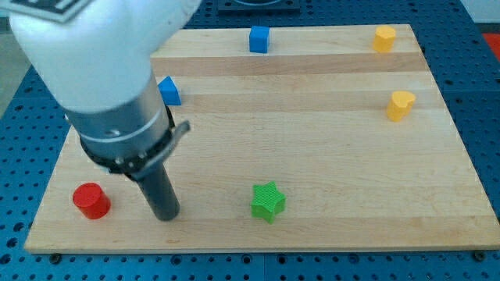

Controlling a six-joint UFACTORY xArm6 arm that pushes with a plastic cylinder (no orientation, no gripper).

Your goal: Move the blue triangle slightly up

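The blue triangle [169, 90] sits on the wooden board [312, 156] at the view's upper left, partly hidden by my arm's housing. My tip [166, 215] rests on the board well below the blue triangle, between the red cylinder [91, 200] to its left and the green star [268, 201] to its right. The tip touches no block.
A blue cube [258, 39] stands near the view's top centre. A yellow block [383, 38] is at the top right corner and a yellow heart-shaped block [400, 105] lies below it near the right edge. My arm's large white housing [94, 55] covers the upper left.
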